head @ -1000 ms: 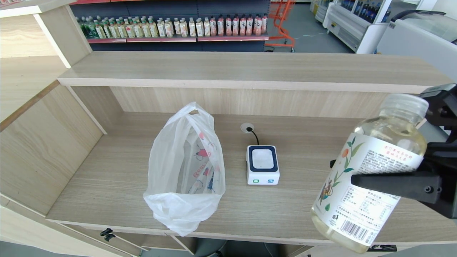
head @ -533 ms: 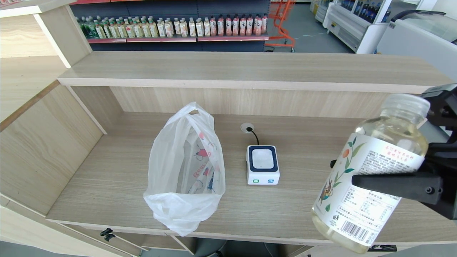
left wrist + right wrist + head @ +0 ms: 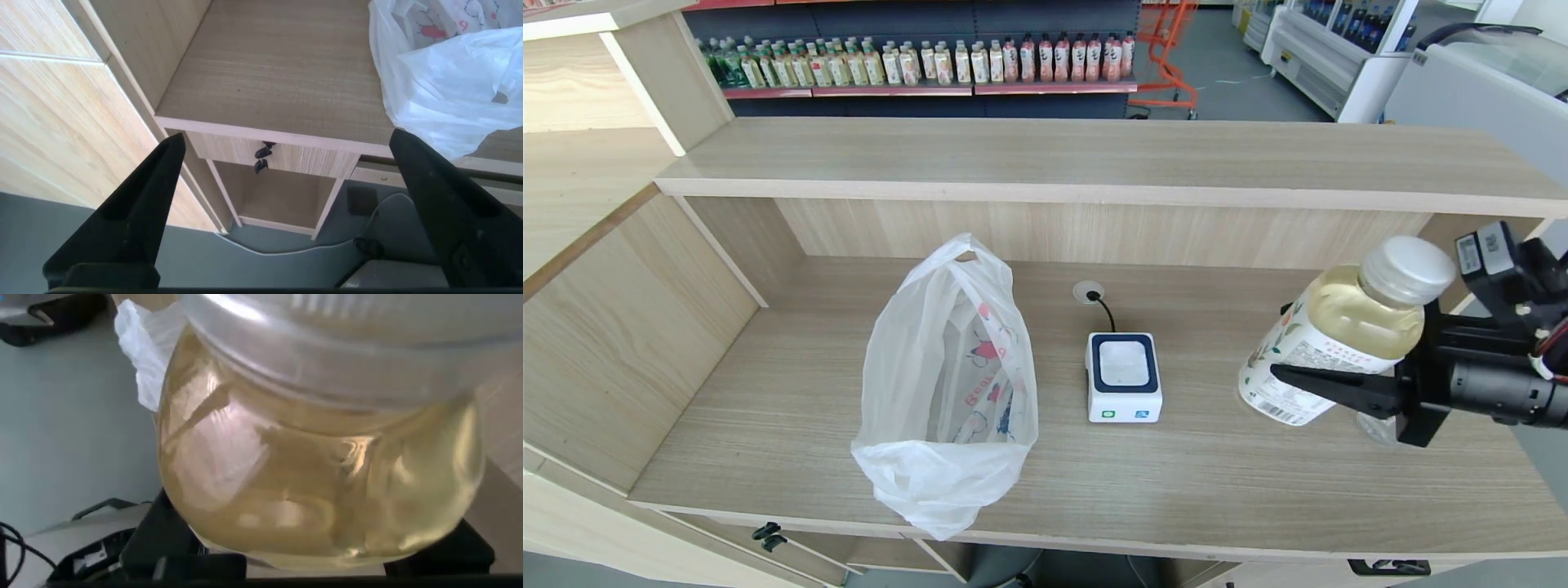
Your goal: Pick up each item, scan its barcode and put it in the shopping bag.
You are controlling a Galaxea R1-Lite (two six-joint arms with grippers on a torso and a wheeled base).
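Plastic bottle [image 3: 1327, 343] clamped, R jaws | L jaws wide, empty | head cam: scanner [image 3: 1123, 376]

A bottle [image 3: 1327, 343] sits tilted in the right gripper [image 3: 1281, 341]. The gripper's far finger is almost wholly hidden behind the bottle. The near finger crosses the label, and the barcode at the label's lower end is too small to read. The right arm is cut off by the head view's right edge. In the right wrist view the bottle's cap runs past the picture's edge. The print on the shopping bag [image 3: 947, 384] is on its own plastic; no item shows inside.
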